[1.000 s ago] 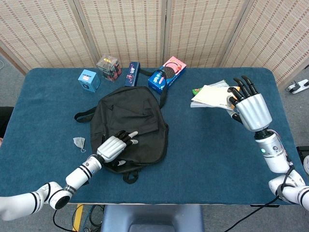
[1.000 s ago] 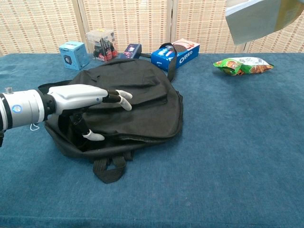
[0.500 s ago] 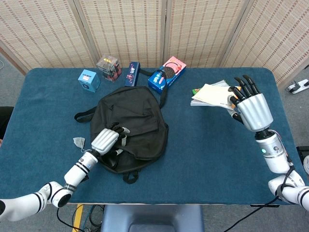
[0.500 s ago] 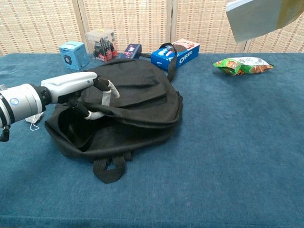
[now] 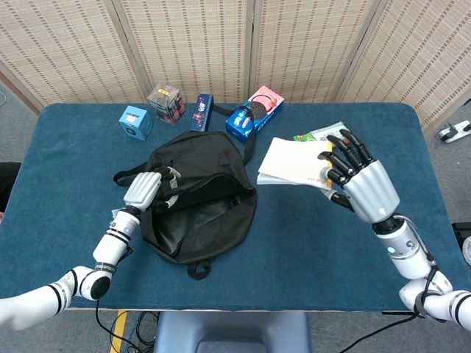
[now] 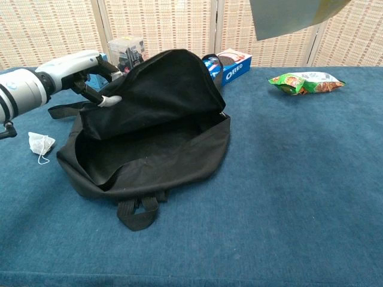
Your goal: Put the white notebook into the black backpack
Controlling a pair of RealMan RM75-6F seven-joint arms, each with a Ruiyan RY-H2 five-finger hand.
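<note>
The black backpack [image 5: 199, 198] lies on the blue table, its front flap [image 6: 155, 89] lifted so the inside shows. My left hand [image 5: 143, 189] grips the flap's edge at the bag's left side and holds it up; the same hand [image 6: 75, 72] shows at the upper left of the chest view. My right hand [image 5: 357, 184] holds the white notebook [image 5: 294, 162] in the air just right of the bag. In the chest view only the notebook's underside [image 6: 287, 15] shows at the top edge.
Along the far edge stand a light blue box [image 5: 136, 121], a clear cube [image 5: 166, 103], a dark blue box [image 5: 202, 112] and an Oreo box [image 5: 254, 112]. A green snack bag [image 6: 305, 82] lies at the right. A small white mask [image 6: 40, 144] lies left of the bag.
My left hand has pulled the flap up and to the left, opening the bag wide. My right hand has carried the notebook leftward, toward the bag.
</note>
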